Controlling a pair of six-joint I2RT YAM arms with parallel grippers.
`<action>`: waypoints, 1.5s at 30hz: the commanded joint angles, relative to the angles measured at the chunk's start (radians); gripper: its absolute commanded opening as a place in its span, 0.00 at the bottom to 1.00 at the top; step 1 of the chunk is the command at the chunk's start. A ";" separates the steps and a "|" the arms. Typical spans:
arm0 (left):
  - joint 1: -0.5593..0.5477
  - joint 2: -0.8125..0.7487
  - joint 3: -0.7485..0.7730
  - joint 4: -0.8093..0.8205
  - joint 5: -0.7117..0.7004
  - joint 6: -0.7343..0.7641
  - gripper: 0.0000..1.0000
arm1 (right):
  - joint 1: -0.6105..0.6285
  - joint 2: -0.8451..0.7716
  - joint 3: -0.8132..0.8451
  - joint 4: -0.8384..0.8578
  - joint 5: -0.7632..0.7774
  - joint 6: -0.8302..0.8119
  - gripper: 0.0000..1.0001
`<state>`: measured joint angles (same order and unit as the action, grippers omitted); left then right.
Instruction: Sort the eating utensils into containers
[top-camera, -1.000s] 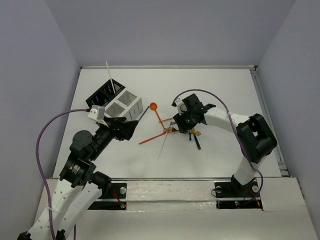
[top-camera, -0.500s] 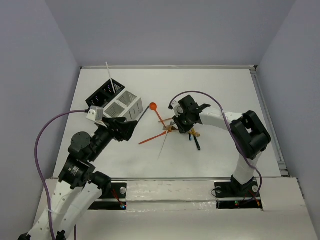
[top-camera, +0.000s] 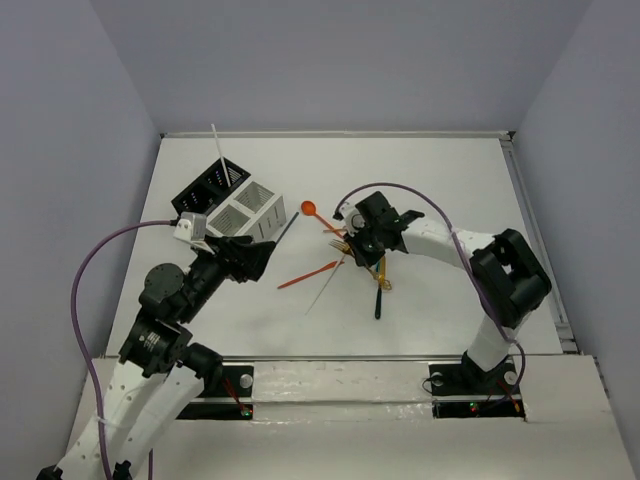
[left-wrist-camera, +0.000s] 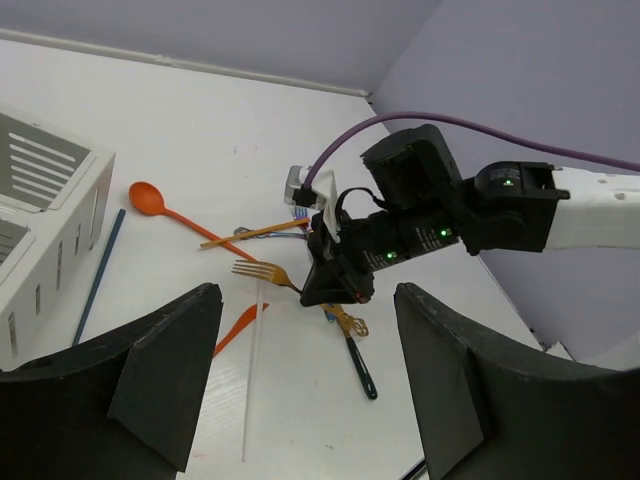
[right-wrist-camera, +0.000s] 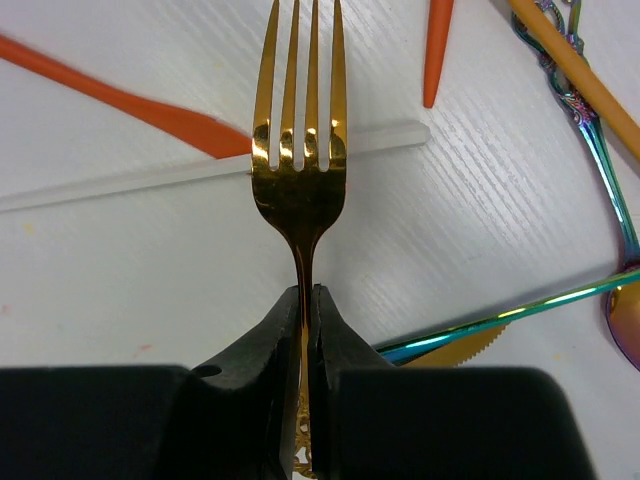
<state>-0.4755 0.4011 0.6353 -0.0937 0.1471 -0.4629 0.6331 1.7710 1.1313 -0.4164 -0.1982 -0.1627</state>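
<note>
Right wrist: R gripper (right-wrist-camera: 308, 300) jaws pinched on gold fork (right-wrist-camera: 300, 170) at neck; tines over pale stick (right-wrist-camera: 120, 180).
Top external: fork in utensil pile (top-camera: 378, 298), table (top-camera: 440, 180) centre, well apart from caddies.
L gripper (top-camera: 262, 256): jaws wide apart, empty, near white caddy (top-camera: 250, 208).
Black caddy (top-camera: 205, 185): touching white one, far-left; white rod (top-camera: 218, 150) poking out.

On the table (top-camera: 450, 180), two caddies stand touching at the back left: the left caddy (top-camera: 208, 185), with a stick (top-camera: 218, 150) standing in it, and the right caddy (top-camera: 250, 208). A thin rod (top-camera: 285, 230) lies just beside the right caddy, and the spoon (top-camera: 308, 210) lies to the right of this rod. In the middle, the fork (right-wrist-camera: 300, 170), clamped in the right gripper (right-wrist-camera: 305, 310), crosses over a straw (right-wrist-camera: 150, 175). The knife (right-wrist-camera: 120, 105) lies to its left, with its tip at the fork. One more utensil (top-camera: 378, 300) lies nearer to the arm bases.
</note>
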 joint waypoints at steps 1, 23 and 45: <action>0.002 0.008 -0.016 0.049 -0.012 -0.051 0.82 | 0.013 -0.120 -0.017 0.059 -0.053 -0.006 0.07; 0.002 0.386 -0.214 0.624 0.126 -0.479 0.75 | 0.142 -0.539 -0.314 0.596 -0.067 0.292 0.07; -0.071 0.498 -0.183 0.742 0.091 -0.450 0.73 | 0.183 -0.552 -0.349 0.639 -0.070 0.308 0.07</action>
<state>-0.5423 0.9257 0.4213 0.5934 0.2665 -0.9356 0.8066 1.2324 0.7712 0.1505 -0.2504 0.1352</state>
